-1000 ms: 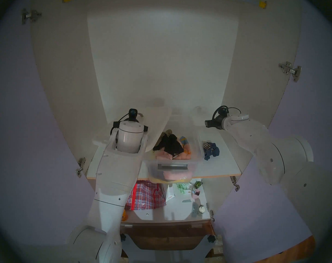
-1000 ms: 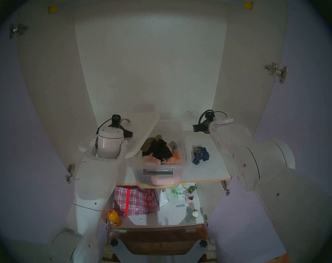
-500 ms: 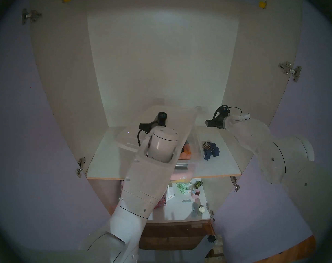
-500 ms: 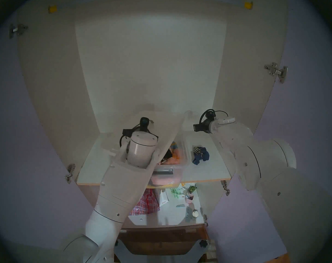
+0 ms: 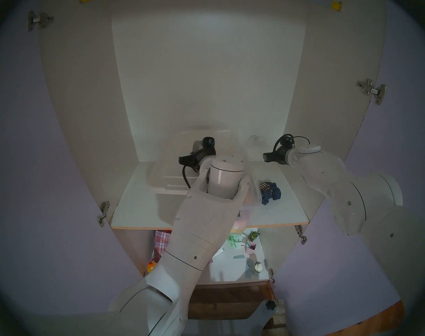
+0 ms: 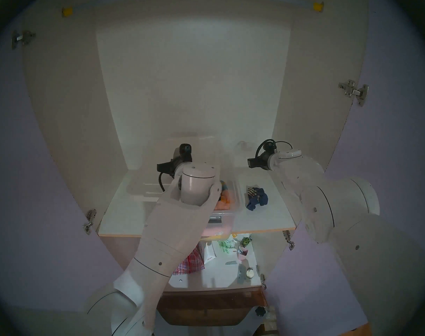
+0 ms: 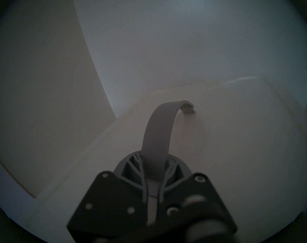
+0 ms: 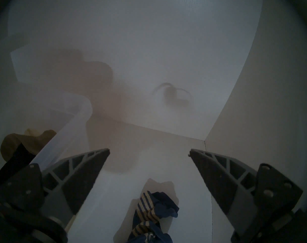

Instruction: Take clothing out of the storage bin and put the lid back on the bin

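Over the middle of the shelf (image 5: 133, 207), the left gripper (image 7: 153, 177) is clamped on the lid's (image 5: 167, 178) grey strap handle (image 7: 158, 130), carrying the lid above the storage bin (image 6: 238, 197), not yet ready for lowering. Toward the shelf's right edge lies the clothing (image 5: 269, 188), outside the bin. The right gripper (image 8: 149, 153) hangs spread and empty beyond it. The left arm hides most of the bin; lid alignment cannot be confirmed.

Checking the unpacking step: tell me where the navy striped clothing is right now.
The clothing lies on the white shelf, right of the storage bin, below the open right hand.
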Action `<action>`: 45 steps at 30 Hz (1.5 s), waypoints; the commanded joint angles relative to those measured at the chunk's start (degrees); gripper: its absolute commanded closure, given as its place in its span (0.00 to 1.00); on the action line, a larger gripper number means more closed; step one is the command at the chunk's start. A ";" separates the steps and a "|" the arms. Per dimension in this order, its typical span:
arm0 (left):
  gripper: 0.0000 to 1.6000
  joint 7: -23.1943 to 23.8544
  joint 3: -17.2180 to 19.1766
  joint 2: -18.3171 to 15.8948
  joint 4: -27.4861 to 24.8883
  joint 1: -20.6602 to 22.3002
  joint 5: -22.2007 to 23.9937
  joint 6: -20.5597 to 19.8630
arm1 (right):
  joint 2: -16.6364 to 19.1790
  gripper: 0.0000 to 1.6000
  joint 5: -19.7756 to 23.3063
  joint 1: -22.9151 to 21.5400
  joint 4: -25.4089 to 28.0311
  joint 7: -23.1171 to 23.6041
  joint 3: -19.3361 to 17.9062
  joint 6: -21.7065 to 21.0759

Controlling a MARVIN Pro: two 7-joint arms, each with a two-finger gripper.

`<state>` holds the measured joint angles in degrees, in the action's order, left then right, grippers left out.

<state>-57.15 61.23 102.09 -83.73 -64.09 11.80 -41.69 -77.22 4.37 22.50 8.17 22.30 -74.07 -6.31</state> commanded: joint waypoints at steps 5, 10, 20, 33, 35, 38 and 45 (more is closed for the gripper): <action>1.00 -12.52 -6.70 1.52 3.47 2.43 7.79 7.81 | -0.02 0.00 0.12 -2.04 1.08 -0.13 -0.23 1.19; 1.00 -19.69 -12.28 1.43 5.51 2.78 12.46 12.97 | -0.03 0.00 0.11 -2.04 1.06 -0.12 -0.26 1.19; 1.00 -23.16 -20.83 0.11 14.76 6.78 11.70 16.91 | -0.04 0.00 0.08 -2.08 0.98 -0.13 -0.29 1.30; 1.00 -17.53 -18.09 0.65 27.24 17.81 17.61 19.52 | -0.04 0.00 0.07 -2.07 0.99 -0.13 -0.32 1.28; 1.00 -16.82 -18.16 1.67 29.92 18.34 18.11 19.78 | -0.04 0.00 0.06 -2.09 0.95 -0.13 -0.32 1.35; 1.00 -14.19 -19.50 3.40 33.33 18.58 18.31 20.29 | -0.04 0.00 0.06 -2.07 0.99 -0.12 -0.32 1.26; 1.00 -12.92 -18.16 6.62 42.23 20.90 20.19 23.73 | -0.05 0.00 0.04 -2.09 0.95 -0.14 -0.34 1.31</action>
<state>-71.35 41.68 107.03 -41.11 -45.38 31.18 -20.71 -77.14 4.34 22.41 8.00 22.33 -74.29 -6.09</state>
